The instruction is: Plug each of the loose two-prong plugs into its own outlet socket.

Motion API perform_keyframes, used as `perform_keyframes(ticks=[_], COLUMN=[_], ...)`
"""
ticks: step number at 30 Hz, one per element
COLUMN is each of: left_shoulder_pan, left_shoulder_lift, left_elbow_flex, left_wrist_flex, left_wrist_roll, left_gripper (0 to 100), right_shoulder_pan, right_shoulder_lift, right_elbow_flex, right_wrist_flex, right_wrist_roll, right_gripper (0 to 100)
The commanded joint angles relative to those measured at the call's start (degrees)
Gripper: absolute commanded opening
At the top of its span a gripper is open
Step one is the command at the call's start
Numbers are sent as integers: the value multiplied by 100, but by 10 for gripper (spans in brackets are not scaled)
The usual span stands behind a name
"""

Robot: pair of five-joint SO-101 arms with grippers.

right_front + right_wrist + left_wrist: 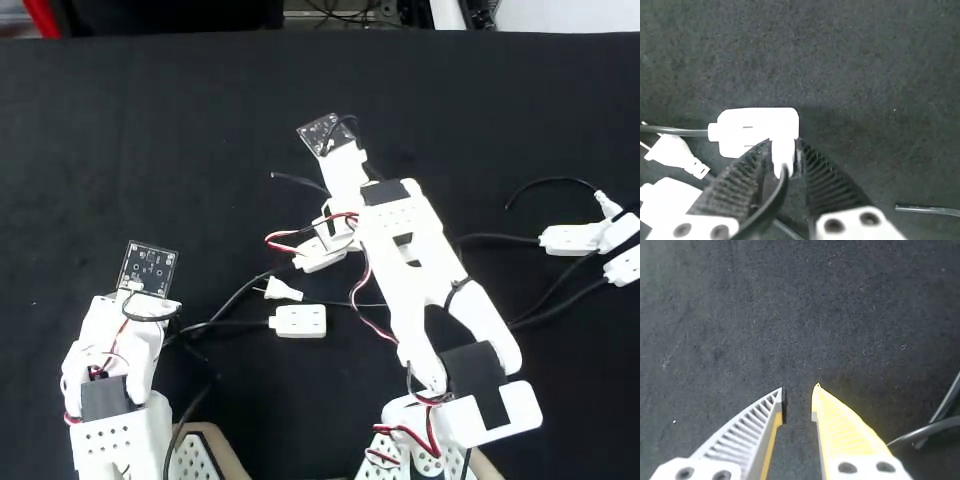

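My right gripper (785, 157) is shut on a white two-prong plug (784, 156), pressed end-on against a white outlet socket (757, 131) lying on the black table. In the high view that gripper (325, 240) is at the table's middle, over the socket (322, 258). A loose plug (285, 290) lies just in front of it, beside a second socket (300, 321); the loose plug (675, 155) also shows in the right wrist view. My left gripper (799, 390) hangs over bare cloth at the front left, slightly open, holding nothing.
More white sockets and plugs (575, 238) with black cords lie at the right edge. Black cords (215, 320) run between the two arms, and one cord (930, 427) passes near my left gripper. The left arm (115, 350) is folded at the front left.
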Motion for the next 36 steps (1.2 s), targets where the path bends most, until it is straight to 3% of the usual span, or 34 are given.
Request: perform_keyframes(ticks=[1,17,30,36], left_shoulder_pan=[-22,-22,-22,-22], left_shoulder_lift=[-44,-44,-44,-44], left_elbow_flex=[110,110,110,110], left_wrist_flex=[-88,-88,-105,-105], left_wrist_roll=[18,18,18,18], left_gripper=[108,109,109,109], right_shoulder_pan=[26,211,1591,2760], right_shoulder_lift=[136,725,760,769], right_elbow_flex=[-110,-163,-532,-743], right_wrist_flex=[-167,-114,88,-158], right_wrist_roll=[-35,193,1064,1960], right_gripper=[11,11,11,11])
